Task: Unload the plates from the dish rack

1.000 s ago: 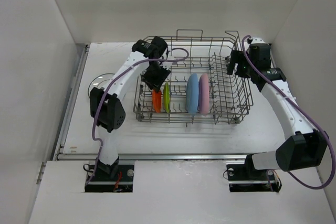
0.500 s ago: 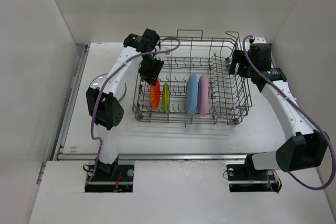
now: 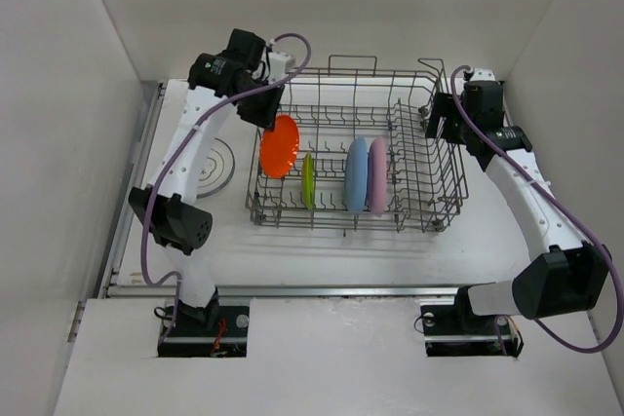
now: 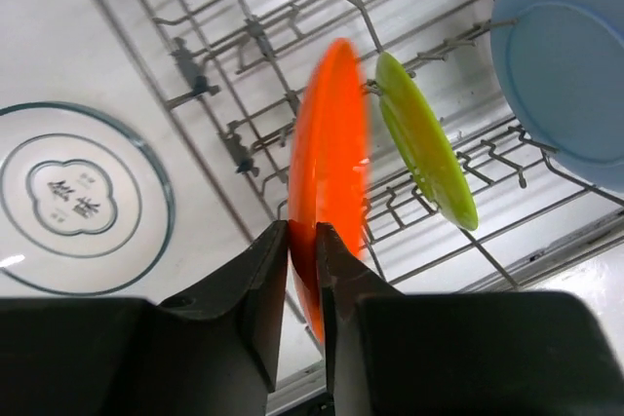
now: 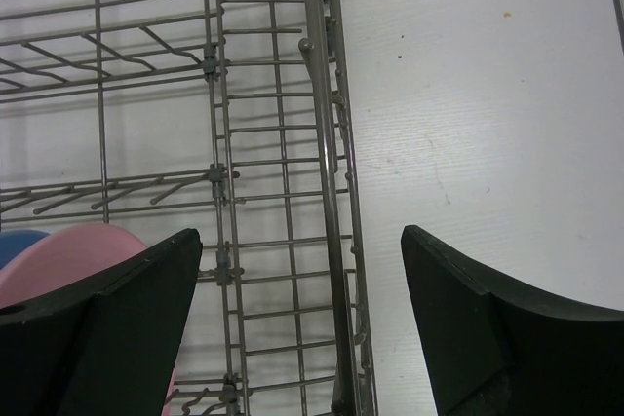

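The grey wire dish rack (image 3: 429, 213) stands mid-table. My left gripper (image 3: 261, 110) is shut on the rim of the orange plate (image 3: 280, 146) and holds it lifted over the rack's left side; the left wrist view shows the jaws (image 4: 303, 241) pinching the plate (image 4: 331, 153). The lime-green plate (image 3: 308, 182), light-blue plate (image 3: 357, 174) and pink plate (image 3: 378, 174) stand upright in the tines. A white patterned plate (image 3: 214, 165) lies flat on the table left of the rack. My right gripper (image 3: 439, 120) is open and empty above the rack's right wall (image 5: 327, 143).
The left wrist view shows the green plate (image 4: 424, 138), the blue plate (image 4: 565, 56) and the patterned plate (image 4: 73, 197) on the table. The right wrist view shows the pink plate's edge (image 5: 68, 260). White walls enclose the table on three sides.
My left gripper has lifted the orange plate out of the tines and swung it up and to the left. The patterned plate is still partly hidden by my left arm. The right arm has not moved.
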Robot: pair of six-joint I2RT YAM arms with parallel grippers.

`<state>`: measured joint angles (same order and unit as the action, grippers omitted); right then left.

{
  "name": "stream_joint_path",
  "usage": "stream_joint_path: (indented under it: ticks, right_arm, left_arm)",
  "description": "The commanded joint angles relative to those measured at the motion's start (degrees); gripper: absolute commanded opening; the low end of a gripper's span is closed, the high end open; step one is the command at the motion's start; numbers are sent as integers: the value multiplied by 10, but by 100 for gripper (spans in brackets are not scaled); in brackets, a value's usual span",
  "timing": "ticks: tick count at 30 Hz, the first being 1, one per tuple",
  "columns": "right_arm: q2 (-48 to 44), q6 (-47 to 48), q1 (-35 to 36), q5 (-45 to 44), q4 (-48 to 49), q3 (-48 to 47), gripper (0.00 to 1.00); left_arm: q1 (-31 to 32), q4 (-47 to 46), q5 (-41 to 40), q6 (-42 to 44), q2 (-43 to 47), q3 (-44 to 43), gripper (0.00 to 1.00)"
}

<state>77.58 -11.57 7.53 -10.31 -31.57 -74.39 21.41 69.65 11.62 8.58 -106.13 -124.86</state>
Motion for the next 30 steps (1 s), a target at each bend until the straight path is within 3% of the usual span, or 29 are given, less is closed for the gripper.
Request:
stream_joint_path:
  ticks: [1,7,11,16,18,20,24,30]
  right_arm:
    - [-17,1,-3,-9,9,-2,89]
    - [-12,1,-3,-4,9,-2,89]
    - [-12,1,-3,-4,14,3,89]
    - [-7,1,-3,1,14,3,89]
    - [-2,1,-3,1,14,3,89]
    - [-1,1,-3,6,14,3,89]
    - [4,1,-3,6,20,3,89]
    - [9,1,-3,12,20,3,89]
  left_arm:
    - [-25,-7,-6,3,40,-38,0]
    - [-109,-51,16,-26,87,-71,0]
    - [-184,-59,70,-9,117,-24,0]
    - [-302,-2,250,32,114,59,0]
    - [-347,32,283,52,102,65,0]
    - [-403,71,296,107,83,65,0]
    - [-428,151,272,265,58,94,0]
    - [-433,125,229,350,70,241,0]
